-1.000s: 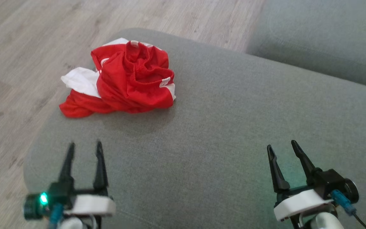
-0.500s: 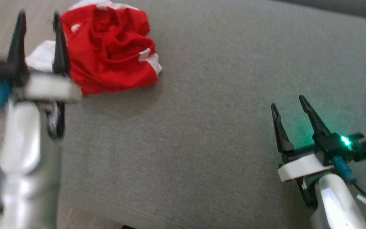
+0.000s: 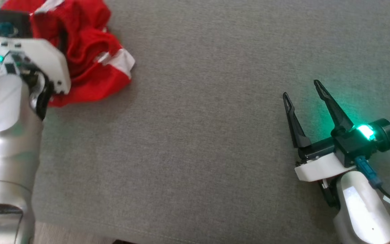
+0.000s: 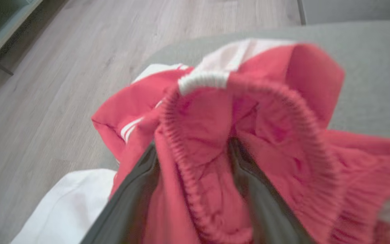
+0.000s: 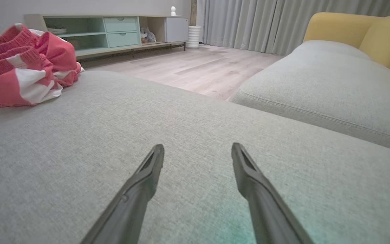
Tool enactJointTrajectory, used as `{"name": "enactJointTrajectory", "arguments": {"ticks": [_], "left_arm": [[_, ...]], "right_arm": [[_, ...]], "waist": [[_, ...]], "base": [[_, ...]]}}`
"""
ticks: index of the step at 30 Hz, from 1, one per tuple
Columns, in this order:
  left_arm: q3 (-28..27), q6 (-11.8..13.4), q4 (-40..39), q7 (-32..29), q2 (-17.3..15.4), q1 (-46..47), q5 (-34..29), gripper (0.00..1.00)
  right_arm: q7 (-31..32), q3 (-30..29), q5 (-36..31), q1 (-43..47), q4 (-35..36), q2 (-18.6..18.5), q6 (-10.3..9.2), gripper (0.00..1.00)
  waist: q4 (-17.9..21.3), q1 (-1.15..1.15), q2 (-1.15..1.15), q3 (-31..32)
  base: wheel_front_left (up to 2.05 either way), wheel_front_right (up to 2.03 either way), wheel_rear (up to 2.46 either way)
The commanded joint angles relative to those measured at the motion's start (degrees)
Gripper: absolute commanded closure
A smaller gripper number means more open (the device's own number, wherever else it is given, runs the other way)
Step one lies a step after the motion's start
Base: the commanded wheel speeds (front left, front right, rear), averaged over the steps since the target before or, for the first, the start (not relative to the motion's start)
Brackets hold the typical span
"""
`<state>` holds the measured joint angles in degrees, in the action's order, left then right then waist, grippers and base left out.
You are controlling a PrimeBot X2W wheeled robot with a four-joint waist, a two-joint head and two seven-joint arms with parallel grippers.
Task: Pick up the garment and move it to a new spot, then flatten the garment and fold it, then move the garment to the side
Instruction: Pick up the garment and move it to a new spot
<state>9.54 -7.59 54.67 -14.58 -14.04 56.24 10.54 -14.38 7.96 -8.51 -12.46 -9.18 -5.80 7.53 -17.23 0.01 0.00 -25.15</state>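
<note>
Two tools stand spread wide: the left tool (image 4: 193, 149) is pushed into the garment (image 3: 90, 64) with a red fold between its fingers (image 4: 130, 203), not clamped on it; the right tool (image 3: 300, 88) hangs over the grey cushion (image 3: 215, 135) holding nothing, well apart from the cloth. Crumpled into a red-and-white heap with no clear long axis, the garment lies at the cushion's left edge beside the wooden floor (image 4: 46, 84), its ribbed waistband (image 4: 173, 135) arching open toward the left wrist; a second cushion (image 5: 317, 84), a yellow backrest (image 5: 350, 30) and a low cabinet (image 5: 113, 27) stand beyond.
</note>
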Motion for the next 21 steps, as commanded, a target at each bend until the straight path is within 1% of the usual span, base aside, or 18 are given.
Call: {"name": "enactJointTrajectory", "arguments": {"ticks": [1,2,3,4,7,8,9,12,17,21], "left_arm": [[-0.86,0.13,-0.87,-0.01,-4.3,2.14,0.01,0.0],[-0.1,0.12,0.35,0.17,-4.48,2.17,0.68,0.09],[0.43,0.12,1.38,0.54,-4.58,2.21,1.64,0.73],[1.07,0.12,2.17,1.07,-4.73,2.29,2.52,1.0],[3.61,0.11,2.66,4.71,-5.94,3.05,3.75,1.0],[4.86,0.11,2.1,7.98,-6.89,4.32,4.13,1.0],[5.5,0.11,1.69,9.54,-7.34,5.03,4.17,1.0],[7.31,0.11,0.09,13.51,-8.83,6.93,3.74,1.0],[11.43,0.11,-5.61,16.47,-11.09,10.77,2.08,1.0],[15.08,0.1,-11.86,15.96,-12.53,13.29,2.04,1.0]], "right_arm": [[-0.62,1.7,0.57,-0.63,2.06,0.07,-0.04,0.0],[-0.62,1.69,0.65,-0.58,2.18,0.05,-0.04,0.0],[-0.62,1.72,0.71,-0.54,2.28,0.06,-0.04,0.0],[-0.62,1.75,0.75,-0.51,2.34,0.07,-0.04,0.0],[-0.62,1.84,0.81,-0.53,2.33,0.29,-0.04,0.0],[-0.62,2.05,0.95,-0.78,2.36,0.5,-0.04,0.0],[-0.62,2.13,1.1,-0.96,2.4,0.64,-0.04,0.0],[-0.62,2.4,1.84,-0.76,2.16,1.4,-0.04,0.0],[-0.62,3.07,3.55,0.16,1.98,2.56,-0.04,0.0],[-0.62,3.89,6.04,1.24,2.25,2.86,-0.04,0.0]], "waist": [[0.73,-0.01,0.0,-0.58],[0.86,-0.01,0.0,-0.65],[0.98,-0.01,0.0,-0.71],[1.07,-0.01,0.0,-0.72],[1.15,-0.01,0.0,-0.39],[1.18,-0.01,0.0,0.1],[1.31,-0.01,0.0,0.58],[2.38,-0.01,0.0,3.52],[5.68,-0.01,0.0,8.94],[10.28,-0.01,0.0,13.23]], "base": [[0.0,0.0,0.0],[0.0,0.0,0.0],[0.0,0.0,0.0],[0.0,0.0,0.0],[0.0,0.0,0.0],[0.0,0.0,0.0],[0.0,0.0,0.0],[0.0,0.0,0.0],[0.0,0.0,0.0],[0.0,0.0,0.0]]}}
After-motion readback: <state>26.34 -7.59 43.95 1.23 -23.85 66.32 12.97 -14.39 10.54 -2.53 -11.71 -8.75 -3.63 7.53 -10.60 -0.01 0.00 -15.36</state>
